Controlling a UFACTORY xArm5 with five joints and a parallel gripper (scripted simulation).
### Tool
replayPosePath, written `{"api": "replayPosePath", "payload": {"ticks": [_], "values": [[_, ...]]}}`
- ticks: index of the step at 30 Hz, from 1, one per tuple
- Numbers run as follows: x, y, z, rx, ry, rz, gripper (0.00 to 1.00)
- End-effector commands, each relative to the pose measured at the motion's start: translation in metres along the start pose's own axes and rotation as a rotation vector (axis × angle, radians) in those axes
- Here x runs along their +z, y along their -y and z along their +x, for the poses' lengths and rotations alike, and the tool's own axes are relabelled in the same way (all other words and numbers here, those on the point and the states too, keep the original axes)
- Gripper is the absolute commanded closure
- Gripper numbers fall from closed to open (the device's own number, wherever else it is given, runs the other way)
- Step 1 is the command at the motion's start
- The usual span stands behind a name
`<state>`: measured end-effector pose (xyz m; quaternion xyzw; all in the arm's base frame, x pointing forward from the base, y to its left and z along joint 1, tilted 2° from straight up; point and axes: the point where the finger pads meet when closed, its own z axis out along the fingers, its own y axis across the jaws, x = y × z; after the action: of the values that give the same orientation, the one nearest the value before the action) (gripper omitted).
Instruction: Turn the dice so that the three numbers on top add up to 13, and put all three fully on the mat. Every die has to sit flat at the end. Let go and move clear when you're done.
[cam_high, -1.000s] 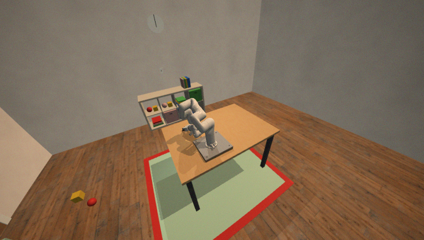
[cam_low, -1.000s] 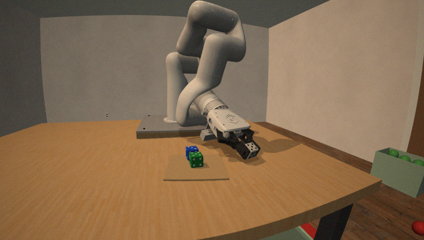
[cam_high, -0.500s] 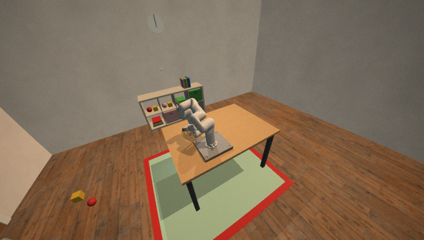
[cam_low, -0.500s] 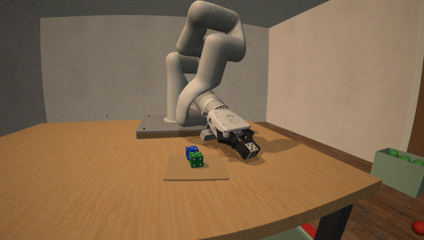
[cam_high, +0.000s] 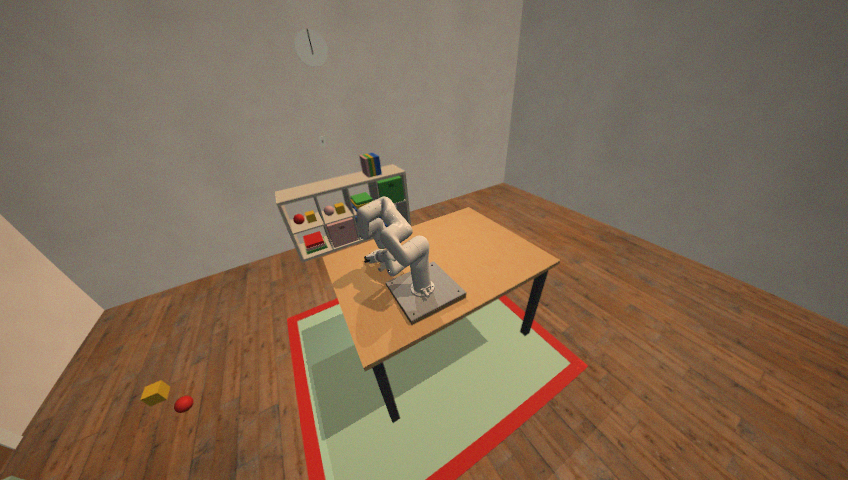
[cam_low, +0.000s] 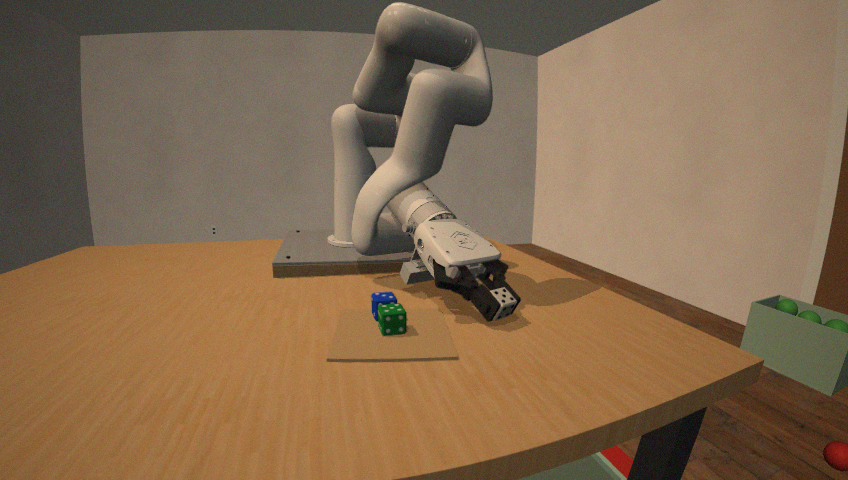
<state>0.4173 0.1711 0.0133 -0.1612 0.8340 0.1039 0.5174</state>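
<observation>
I am gripping the white die [cam_low: 504, 300] between my fingers [cam_low: 484, 295], which are standing part closed around it and holding it firmly. The die is riding tilted, low over the worktop [cam_low: 178, 368], its shadow lying directly beneath. A face with five pips is pointing outward toward the exterior view.

Beside my fingers, off toward the middle of the worktop, the mat [cam_low: 380, 347] is lying flat. The green die [cam_low: 391, 318] is sitting on it and the blue die [cam_low: 382, 300] is sitting just behind the green one, touching or nearly so. Both are looking flat. I cannot count their top pips surely from here.

Step in hand, as I judge it: turning and setting down the third die. It is hanging off the mat, just past the mat's right-hand edge in the exterior view.

Next move is calling for carrying it sideways over the mat, levelling it with the needed face up, lowering until it is resting flat, then releasing.

Writing: a faint emblem is showing on my wrist housing; I am reading no letters.
</observation>
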Motion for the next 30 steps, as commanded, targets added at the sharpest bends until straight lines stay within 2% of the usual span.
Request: {"api": "replayPosePath", "payload": {"ticks": [1, 30], "values": [[0.001, 0.0, 0.0011, 0.0, 0.002, 0.0, 0.73], [0.0024, 0.0, 0.0037, 0.0, 0.002, 0.0, 0.73]]}}
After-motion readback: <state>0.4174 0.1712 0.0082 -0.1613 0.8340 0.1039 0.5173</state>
